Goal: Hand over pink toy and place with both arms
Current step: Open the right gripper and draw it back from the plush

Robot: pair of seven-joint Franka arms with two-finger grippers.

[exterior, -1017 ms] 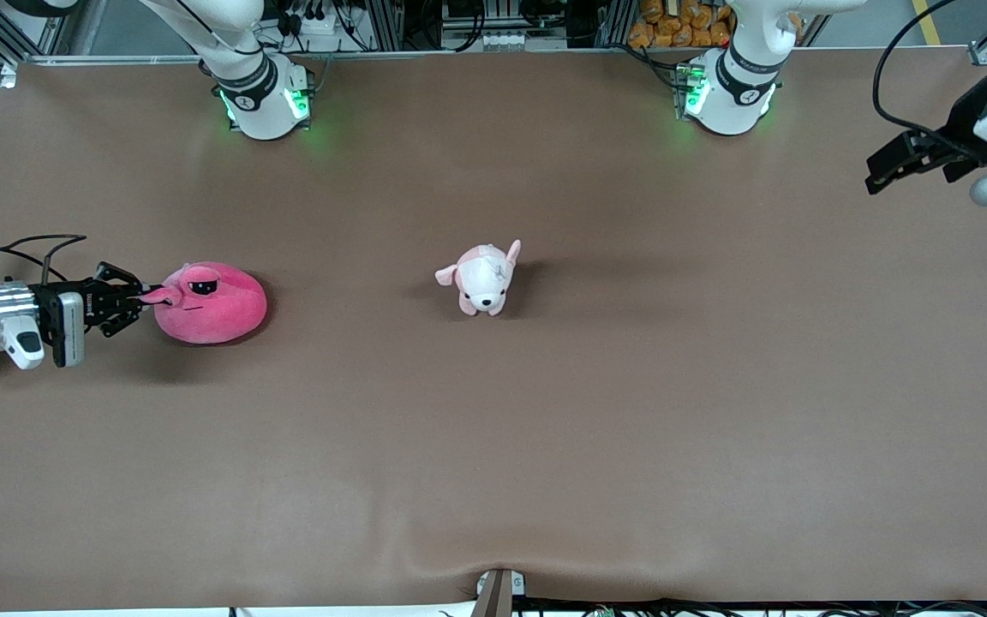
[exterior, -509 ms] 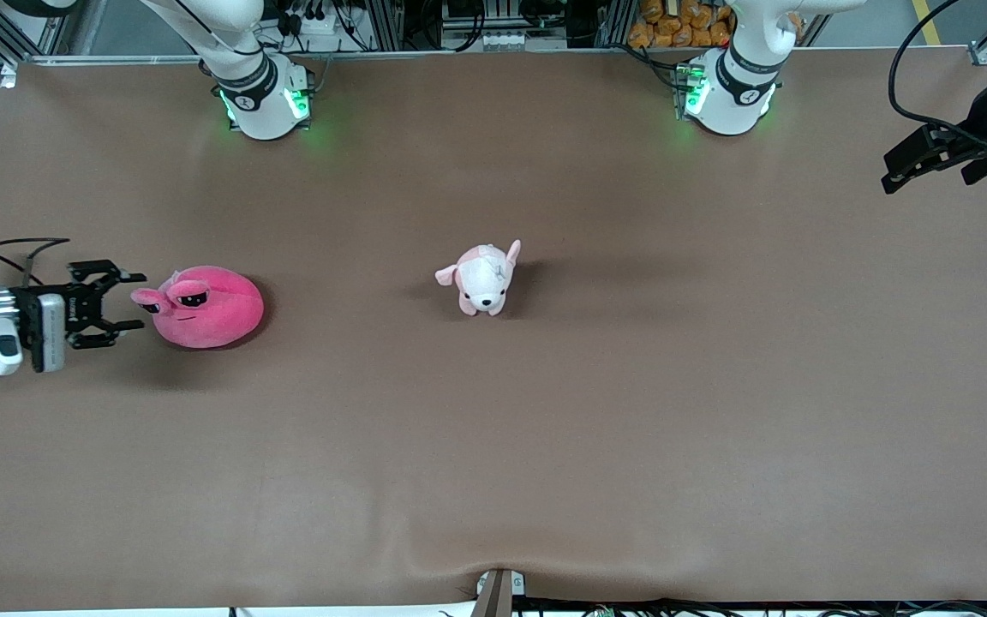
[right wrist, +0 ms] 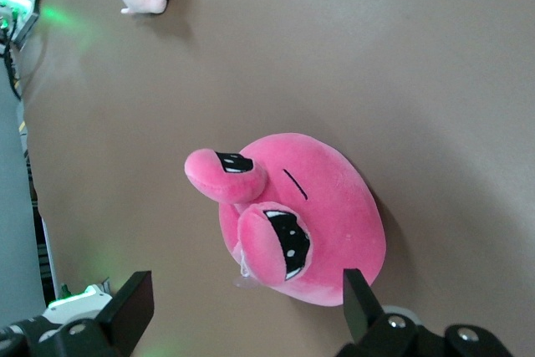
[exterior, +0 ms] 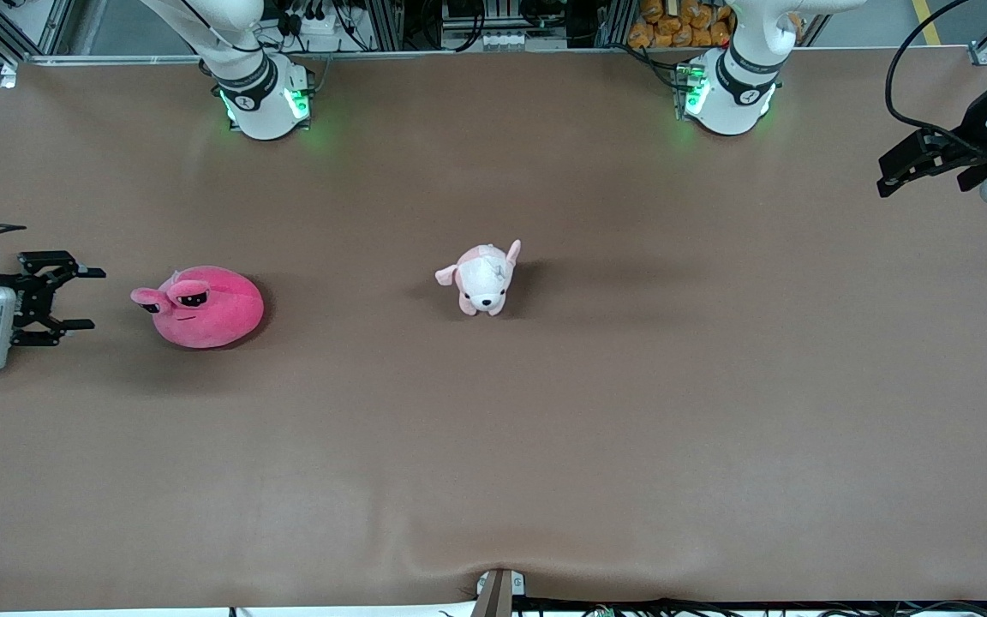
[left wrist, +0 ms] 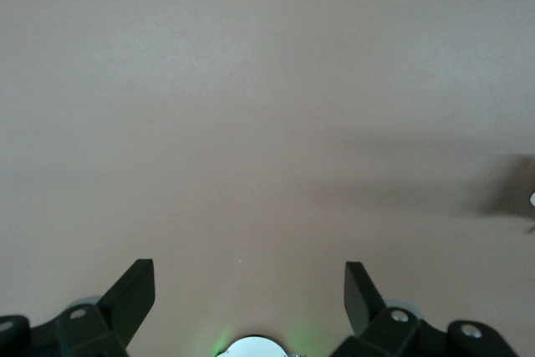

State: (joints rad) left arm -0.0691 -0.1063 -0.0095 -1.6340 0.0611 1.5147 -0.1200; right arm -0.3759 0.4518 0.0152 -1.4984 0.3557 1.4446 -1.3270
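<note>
pink toy | hot-pink round plush, stalk eyes | resting on table, right arm's end

Pink toy sits on the table, both grippers clear of it

Here's the hot-pink round blob plush toy lying on the brown cloth-covered table, toward the right arm's end, its half-lidded black eyes on bulging stalks pointing at the black two-finger right gripper. That gripper hangs high at the table's edge, fingers spread wide, near the toy but apart from it. At mid-table stands the small pale pink-and-white puppy plush, well apart from the pink toy. Over at the left arm's end, the black two-finger left gripper hangs over the table's corner, well apart from both plush toys.
</note>
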